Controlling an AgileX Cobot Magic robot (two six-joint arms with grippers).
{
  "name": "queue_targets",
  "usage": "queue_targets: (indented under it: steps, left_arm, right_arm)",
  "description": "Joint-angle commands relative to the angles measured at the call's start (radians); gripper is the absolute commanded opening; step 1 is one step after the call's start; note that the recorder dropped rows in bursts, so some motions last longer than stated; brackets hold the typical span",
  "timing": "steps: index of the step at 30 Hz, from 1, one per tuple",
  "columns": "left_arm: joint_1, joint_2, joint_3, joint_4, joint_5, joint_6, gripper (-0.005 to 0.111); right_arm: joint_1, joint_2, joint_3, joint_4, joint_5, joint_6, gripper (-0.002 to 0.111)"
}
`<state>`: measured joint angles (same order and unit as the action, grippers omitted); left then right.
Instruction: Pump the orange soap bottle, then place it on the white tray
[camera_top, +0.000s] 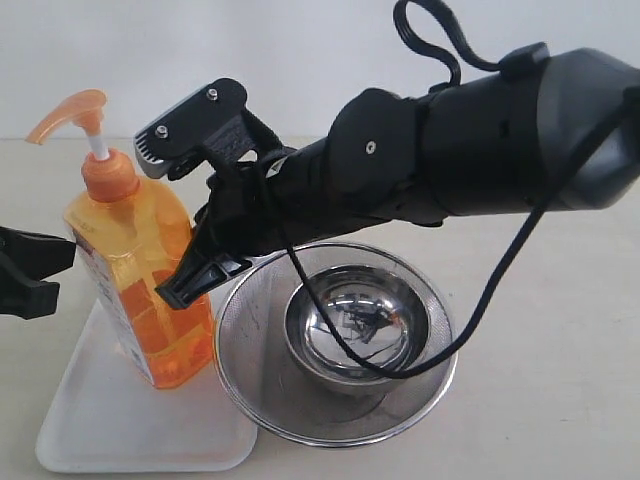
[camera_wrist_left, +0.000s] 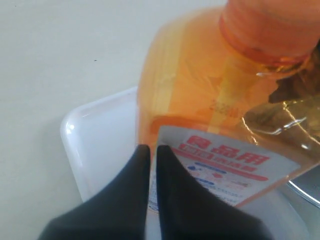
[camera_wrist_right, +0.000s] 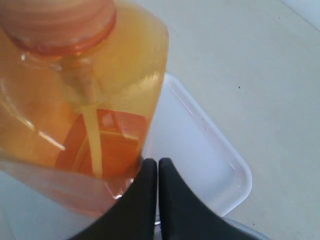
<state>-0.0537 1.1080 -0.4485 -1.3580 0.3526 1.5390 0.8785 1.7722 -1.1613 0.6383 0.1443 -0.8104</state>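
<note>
Pale tabletop (camera_top: 560, 330) | right hand (camera_wrist_right: 157, 164) clenched, angled down beside orange soap bottle (camera_top: 140, 260) | left hand (camera_wrist_left: 152, 150) clenched

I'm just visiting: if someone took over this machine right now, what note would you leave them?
Left gripper: shut, holding nothing, tips at the label of the orange soap bottle.
Right gripper: shut, holding nothing, tips at the bottle's opposite side.
Bottle stands upright on the white tray, pump head raised.
Done: placing appears finished.
Left: whether it was pumped cannot be told; check, then probably back both arms off.
</note>
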Motion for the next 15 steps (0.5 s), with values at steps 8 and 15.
queue_targets:
  steps: [8, 15]
  left_arm:
    - [-0.005, 0.002, -0.006, -0.072, 0.011, 0.047, 0.005]
    - [-0.005, 0.002, -0.006, -0.072, 0.012, 0.047, 0.005]
  right_arm:
    - [0.001, -0.085, 0.014, -0.002, 0.051, 0.0, 0.0]
    - [0.001, -0.085, 0.035, -0.018, 0.042, 0.021, 0.0]
